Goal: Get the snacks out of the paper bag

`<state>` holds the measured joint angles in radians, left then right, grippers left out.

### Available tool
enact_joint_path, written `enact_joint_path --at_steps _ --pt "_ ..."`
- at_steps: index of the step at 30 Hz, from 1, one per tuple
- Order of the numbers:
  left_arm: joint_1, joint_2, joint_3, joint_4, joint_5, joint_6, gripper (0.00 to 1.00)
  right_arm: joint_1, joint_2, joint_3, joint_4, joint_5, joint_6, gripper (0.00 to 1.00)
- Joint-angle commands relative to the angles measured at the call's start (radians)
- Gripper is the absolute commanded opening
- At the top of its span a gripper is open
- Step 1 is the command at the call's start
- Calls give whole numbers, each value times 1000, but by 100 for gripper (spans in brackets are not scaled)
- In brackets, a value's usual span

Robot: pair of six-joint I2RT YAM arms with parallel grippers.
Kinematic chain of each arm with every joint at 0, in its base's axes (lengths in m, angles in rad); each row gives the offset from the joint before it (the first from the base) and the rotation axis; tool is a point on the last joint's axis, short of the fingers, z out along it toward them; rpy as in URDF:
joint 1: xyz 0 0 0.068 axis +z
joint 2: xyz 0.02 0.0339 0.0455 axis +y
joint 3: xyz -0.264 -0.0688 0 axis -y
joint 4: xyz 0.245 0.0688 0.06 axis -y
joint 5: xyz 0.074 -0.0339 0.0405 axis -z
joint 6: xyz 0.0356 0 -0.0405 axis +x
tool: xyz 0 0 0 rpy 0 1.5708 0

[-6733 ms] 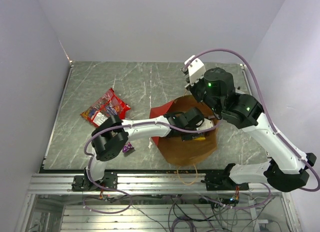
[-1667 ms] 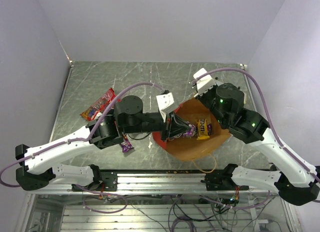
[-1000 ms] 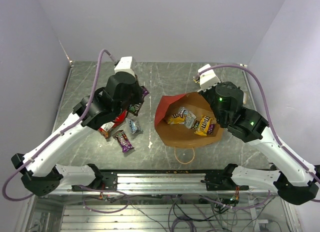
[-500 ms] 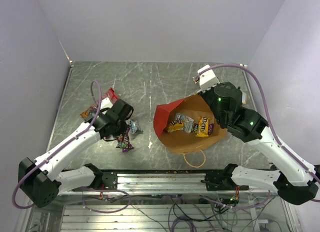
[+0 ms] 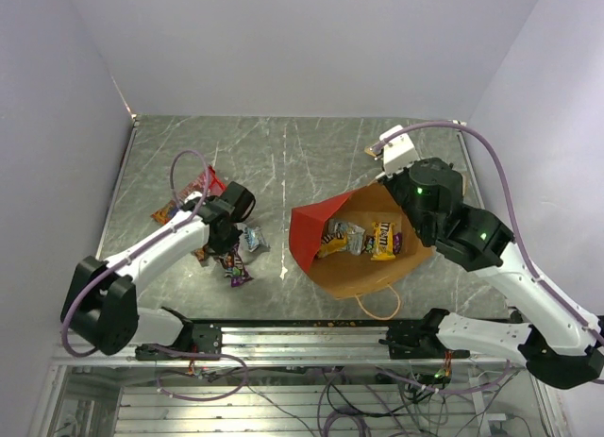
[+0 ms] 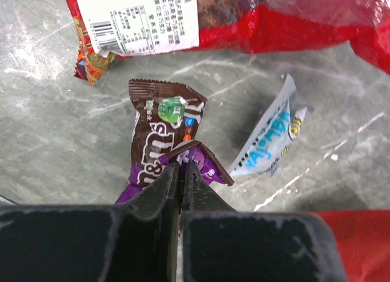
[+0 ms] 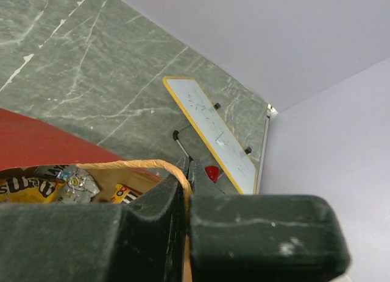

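Note:
The brown paper bag point(image 5: 363, 267) lies on its side right of centre, red side panel point(image 5: 310, 231) at its mouth. Inside it show a yellow packet point(image 5: 385, 239), a silver one point(image 5: 347, 235) and a yellow-orange one point(image 5: 330, 245). My right gripper point(image 7: 187, 163) is shut on the bag's thin loop handle point(image 7: 173, 168) at the far rim. My left gripper point(image 6: 181, 164) is low over the snack pile on the left, shut on the edge of a purple-brown packet point(image 6: 210, 167). Beside it lie a brown packet point(image 6: 159, 136), a silver-blue packet point(image 6: 271, 139) and the red chip bag point(image 6: 286, 23).
A flat white board with a yellow edge point(image 7: 210, 133) lies beyond the bag near the back right corner, with a small red thing point(image 7: 211, 172) beside it. The bag's other handle point(image 5: 382, 307) hangs toward the table's near edge.
My left arm has carried the purple-brown packet from the bag's mouth leftward and come down onto the pile beside the red chip bag. The right gripper has kept hold of the handle.

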<state>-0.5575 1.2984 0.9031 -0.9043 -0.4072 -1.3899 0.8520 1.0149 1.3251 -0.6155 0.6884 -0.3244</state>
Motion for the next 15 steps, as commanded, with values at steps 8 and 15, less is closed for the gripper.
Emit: enact_joint_path --at_steps 8,15 --pt "51 54 3 55 -2 -97 56 -4 -24 69 -42 -43 89 0" --pt "53 -102 -46 66 77 -49 86 -5 -15 86 49 31 -91 0"
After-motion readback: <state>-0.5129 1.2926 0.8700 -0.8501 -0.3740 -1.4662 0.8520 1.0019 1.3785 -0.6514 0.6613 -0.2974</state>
